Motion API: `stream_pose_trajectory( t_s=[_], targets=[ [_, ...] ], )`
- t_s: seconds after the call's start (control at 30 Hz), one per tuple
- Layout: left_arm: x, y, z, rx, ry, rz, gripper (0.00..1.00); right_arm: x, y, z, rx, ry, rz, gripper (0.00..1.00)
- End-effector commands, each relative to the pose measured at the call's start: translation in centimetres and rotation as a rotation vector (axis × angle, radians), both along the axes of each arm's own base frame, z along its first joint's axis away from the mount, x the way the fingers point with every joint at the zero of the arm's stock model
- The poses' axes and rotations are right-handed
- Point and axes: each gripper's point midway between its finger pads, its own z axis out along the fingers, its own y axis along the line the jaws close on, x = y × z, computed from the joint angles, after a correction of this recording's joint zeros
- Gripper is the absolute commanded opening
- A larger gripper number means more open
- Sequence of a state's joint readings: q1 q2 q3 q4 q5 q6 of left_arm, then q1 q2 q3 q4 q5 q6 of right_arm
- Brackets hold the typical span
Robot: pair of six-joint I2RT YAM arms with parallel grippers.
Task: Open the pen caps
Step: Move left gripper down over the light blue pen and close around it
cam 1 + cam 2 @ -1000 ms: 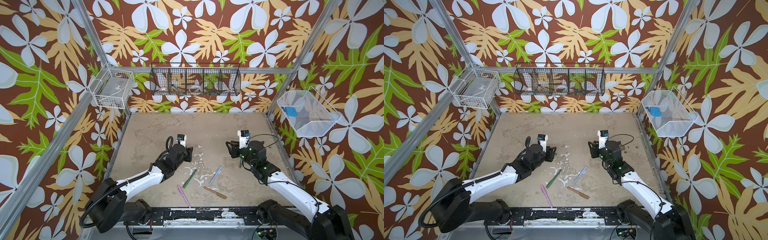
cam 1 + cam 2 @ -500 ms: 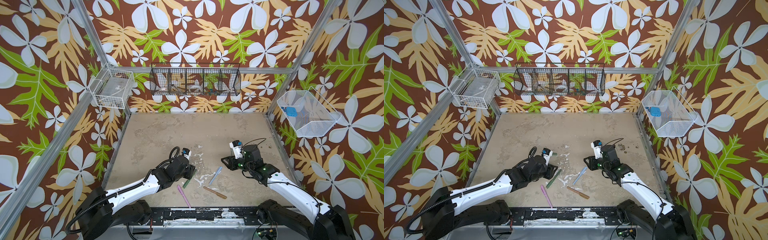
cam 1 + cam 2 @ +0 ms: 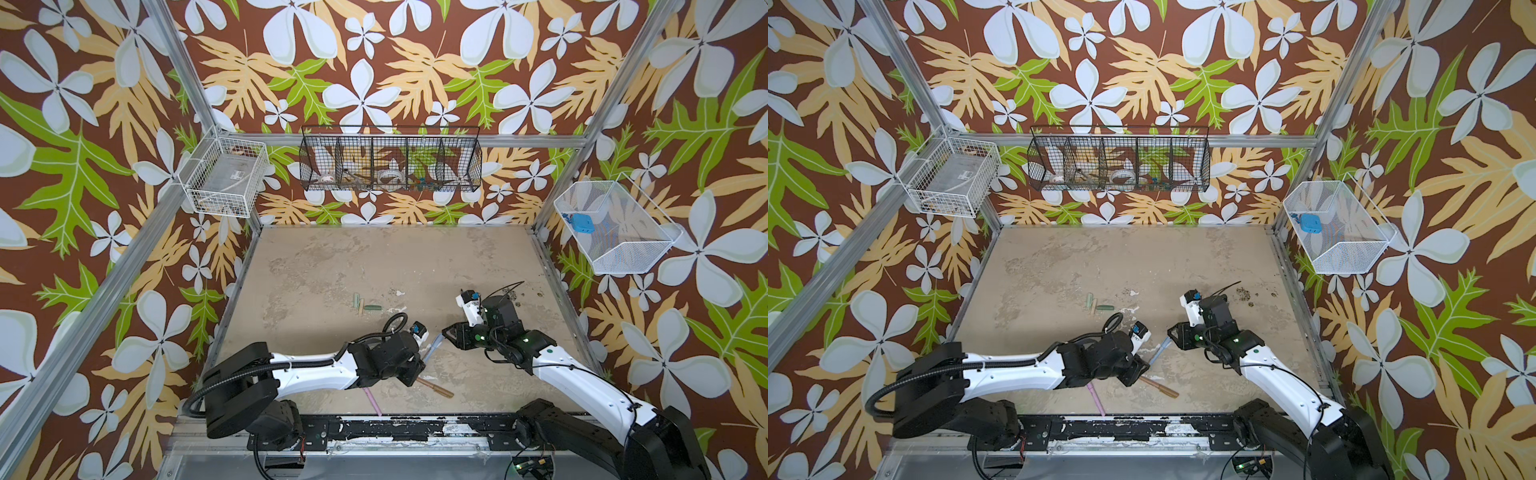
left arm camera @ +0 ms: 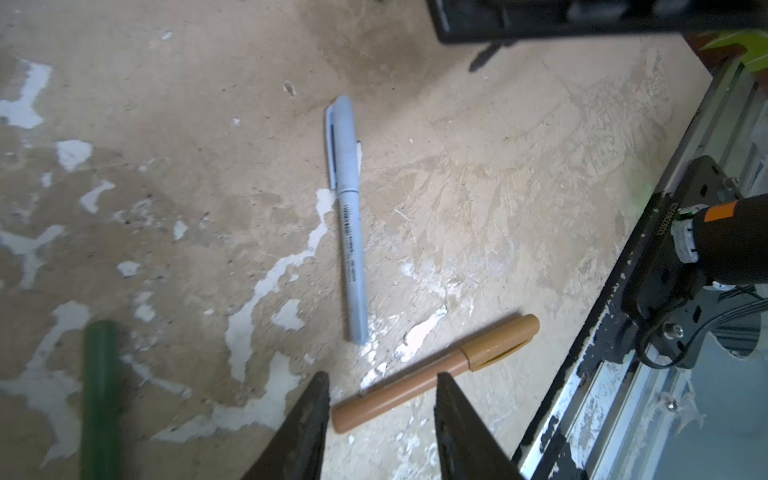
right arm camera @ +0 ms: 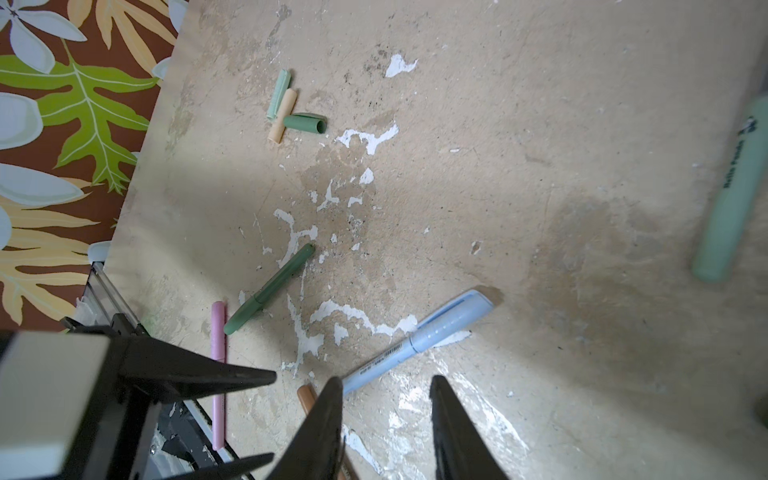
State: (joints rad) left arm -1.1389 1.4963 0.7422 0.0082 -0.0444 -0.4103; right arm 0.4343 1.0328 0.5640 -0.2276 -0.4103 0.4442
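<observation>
Now for the light blue pen, lying end to end between both pincers

Look low on the table (image 3: 374, 257), between the two arms in both top views, for the light blue pen (image 3: 433, 348): flat, slanted, cap on. Read its long axis as running from the left gripper (image 4: 380, 380) up toward the right gripper (image 5: 384, 380), with the light blue cap (image 4: 343, 141) at the end nearer the right arm and the bare barrel end nearer the left. Note both sets of jaws part-way open, empty, nothing between the pads. Judge the right gripper the closer one to the cap; cannot tell its height above the table from any view. Mind the left wrist view: shows the barrel of the brown pen (image 4: 432, 374) framed between the left fingertips, with the blue pen straight ahead and beyond, cap end farthest. Expect, then, a short shift of the left jaws onto the blue barrel, set crosswise to that axis, and a pull by the right along it. Leave alone the pink pen (image 5: 218, 365) by the near edge and the three loose caps (image 5: 286, 106), well apart toward the back left.
</observation>
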Motion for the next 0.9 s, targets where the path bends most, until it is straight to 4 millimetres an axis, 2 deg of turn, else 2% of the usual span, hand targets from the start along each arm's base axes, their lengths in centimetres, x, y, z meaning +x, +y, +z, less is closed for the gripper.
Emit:
stream_pose_trajectory(
  t_s=[0.0, 0.2, 0.47, 0.87],
  targets=[
    [0.7, -1.3, 0.1, -0.012, -0.036, 0.003, 0.43, 0.2, -0.4, 0.2, -0.022, -0.002, -0.02, 0.36],
    [1.7, -2.9, -0.8, 0.008, -0.05, -0.002, 0.39, 0.3, -0.8, -0.3, -0.015, 0.023, -0.021, 0.35],
    [3.9, -2.8, -3.3, 0.121, -0.078, 0.092, 0.33, 0.5, -1.5, -0.5, -0.01, 0.023, -0.045, 0.35],
    [4.2, -2.9, -5.4, 0.183, -0.058, 0.107, 0.18, 0.7, -1.5, -0.4, -0.003, 0.021, -0.042, 0.34]
  ],
)
